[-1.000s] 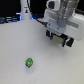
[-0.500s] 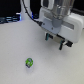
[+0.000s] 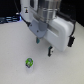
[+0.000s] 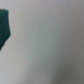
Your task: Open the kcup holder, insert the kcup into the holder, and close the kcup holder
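Note:
The kcup (image 3: pixel 30 63), a tiny green pod with blue and white marks, lies alone on the pale table (image 3: pixel 12 50), near the front. My gripper (image 3: pixel 61 46) hangs above the table, up and toward the exterior view's right of the pod and well apart from it. Its two black fingertips (image 3: pixel 50 50) stand wide apart under the white hand, open and empty. The kcup holder is mostly hidden behind the hand. The wrist view is blurred: pale table surface and a dark teal shape (image 4: pixel 4 27) at the frame edge that I cannot identify.
A dark grey camera block (image 3: pixel 37 36) sticks out from the wrist beside the hand. Dark and blue clutter (image 3: pixel 10 20) lies beyond the table's far edge at the exterior view's left.
The hand has dropped slightly toward the table. The kcup has not moved.

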{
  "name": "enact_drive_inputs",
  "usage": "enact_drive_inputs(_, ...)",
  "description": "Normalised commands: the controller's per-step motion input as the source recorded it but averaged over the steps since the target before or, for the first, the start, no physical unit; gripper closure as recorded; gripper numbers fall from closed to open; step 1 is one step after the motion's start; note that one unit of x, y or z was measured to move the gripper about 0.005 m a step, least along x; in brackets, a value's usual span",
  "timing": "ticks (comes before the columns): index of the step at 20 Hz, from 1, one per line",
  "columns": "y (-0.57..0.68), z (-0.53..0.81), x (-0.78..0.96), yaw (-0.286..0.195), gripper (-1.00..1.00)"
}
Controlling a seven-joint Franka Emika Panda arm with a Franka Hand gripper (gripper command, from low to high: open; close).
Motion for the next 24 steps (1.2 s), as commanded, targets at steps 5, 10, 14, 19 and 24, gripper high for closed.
enact_drive_inputs(5,-0.69,0.01,0.24,-0.179,-1.00)
enact_drive_inputs(10,-0.43,0.00,0.56,-0.178,-1.00)
enact_drive_inputs(14,-0.33,-0.03,0.60,-0.184,-1.00)
enact_drive_inputs(19,-0.13,-0.17,0.37,-0.145,-1.00)
enact_drive_inputs(24,0.04,-0.06,0.19,-0.048,-1.00)
